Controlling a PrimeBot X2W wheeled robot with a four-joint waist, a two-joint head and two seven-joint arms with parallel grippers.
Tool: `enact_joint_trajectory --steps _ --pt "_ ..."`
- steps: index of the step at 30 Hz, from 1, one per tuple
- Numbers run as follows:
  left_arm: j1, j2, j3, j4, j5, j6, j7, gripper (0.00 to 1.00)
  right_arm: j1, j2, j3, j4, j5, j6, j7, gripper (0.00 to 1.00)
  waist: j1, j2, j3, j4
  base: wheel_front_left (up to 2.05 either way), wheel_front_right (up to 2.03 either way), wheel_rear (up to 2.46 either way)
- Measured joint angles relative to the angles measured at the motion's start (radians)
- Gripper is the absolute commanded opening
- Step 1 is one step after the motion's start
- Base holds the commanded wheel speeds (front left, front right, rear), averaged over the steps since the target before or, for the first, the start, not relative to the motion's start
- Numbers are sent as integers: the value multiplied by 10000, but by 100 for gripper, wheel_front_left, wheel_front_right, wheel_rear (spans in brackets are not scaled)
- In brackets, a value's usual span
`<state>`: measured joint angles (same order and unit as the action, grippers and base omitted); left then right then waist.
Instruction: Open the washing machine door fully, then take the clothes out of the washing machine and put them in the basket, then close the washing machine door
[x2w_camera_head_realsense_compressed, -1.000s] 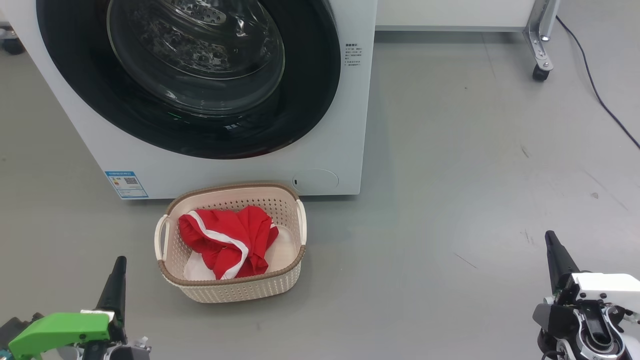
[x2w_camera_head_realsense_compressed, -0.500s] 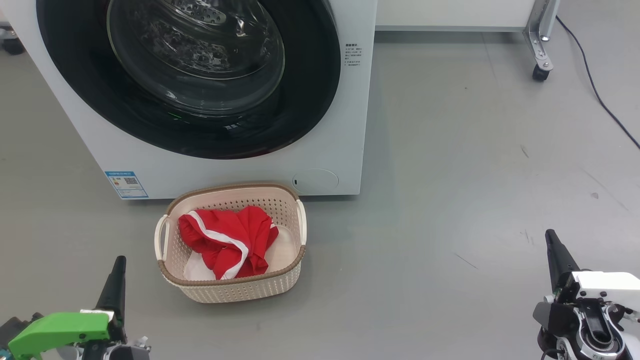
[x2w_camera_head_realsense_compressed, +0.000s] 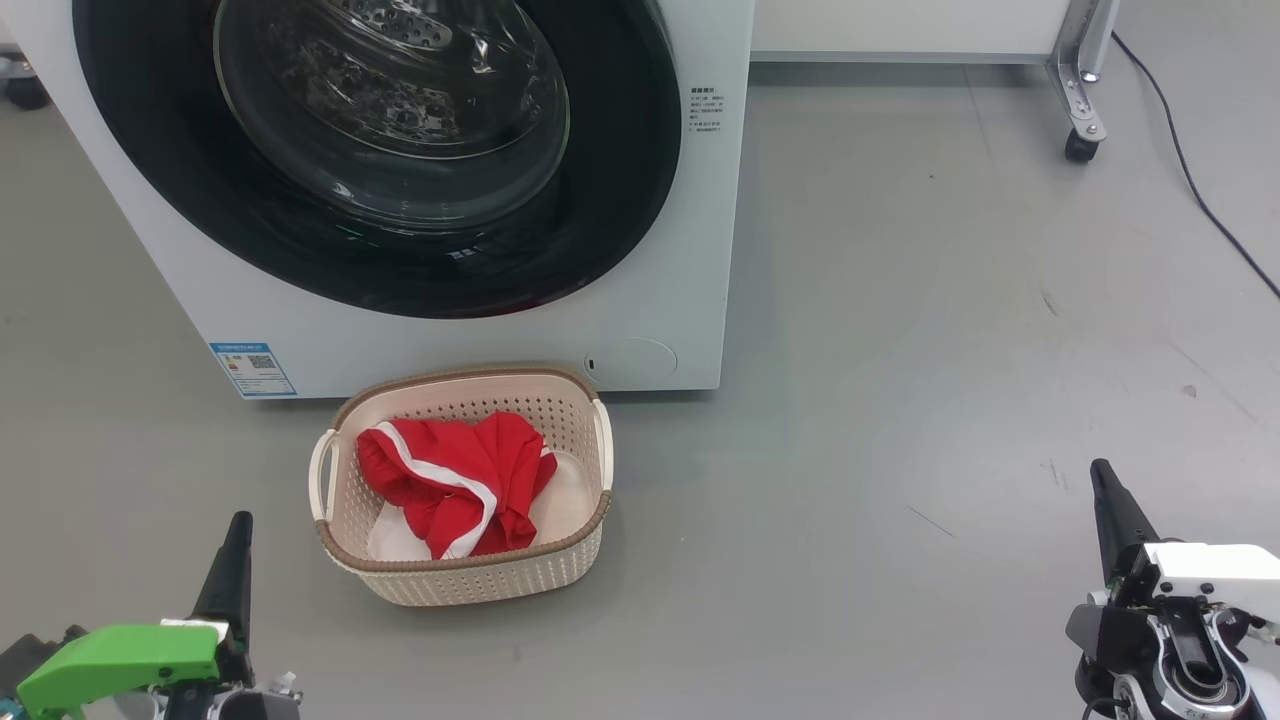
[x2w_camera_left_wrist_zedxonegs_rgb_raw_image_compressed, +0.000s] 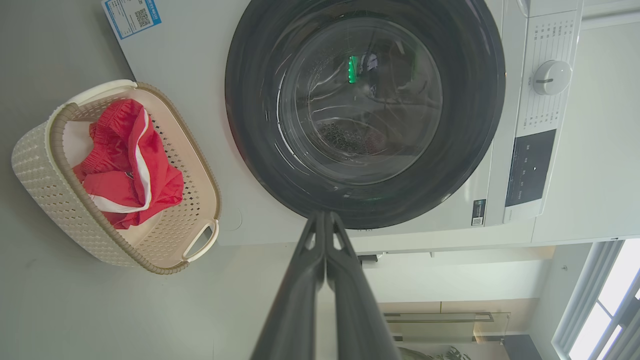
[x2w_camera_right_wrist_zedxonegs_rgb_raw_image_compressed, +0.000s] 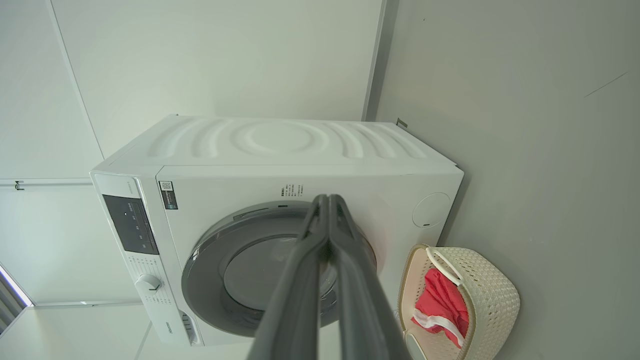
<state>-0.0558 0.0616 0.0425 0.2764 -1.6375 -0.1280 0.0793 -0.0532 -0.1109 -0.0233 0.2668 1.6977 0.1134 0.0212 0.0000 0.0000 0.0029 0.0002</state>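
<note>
On the grey floor (x2w_camera_head_realsense_compressed: 900, 350) the basket (x2w_camera_head_realsense_compressed: 480, 585) sits below the washing machine door (x2w_camera_head_realsense_compressed: 620, 200), handy for the clothes (x2w_camera_head_realsense_compressed: 450, 470) it holds; that door is shut. Left gripper (x2w_camera_head_realsense_compressed: 238, 530) and right gripper (x2w_camera_head_realsense_compressed: 1102, 475) rest empty, jaws pressed together.

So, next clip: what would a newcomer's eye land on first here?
The bright red clothes with white trim, heaped in the cream basket on the floor just before the washing machine. Behind it, the glossy black washing machine door is shut, with the steel drum visible through its glass. The left gripper and right gripper sit shut and empty at the head view's lower corners.
</note>
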Motion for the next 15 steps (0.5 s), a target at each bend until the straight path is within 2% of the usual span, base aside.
enact_joint_trajectory --steps 15 --pt "-1 -21 19 -2 0 0 0 0 -6 4 -21 36 0 2 2 0 0 0 -1 -1 0 0 0"
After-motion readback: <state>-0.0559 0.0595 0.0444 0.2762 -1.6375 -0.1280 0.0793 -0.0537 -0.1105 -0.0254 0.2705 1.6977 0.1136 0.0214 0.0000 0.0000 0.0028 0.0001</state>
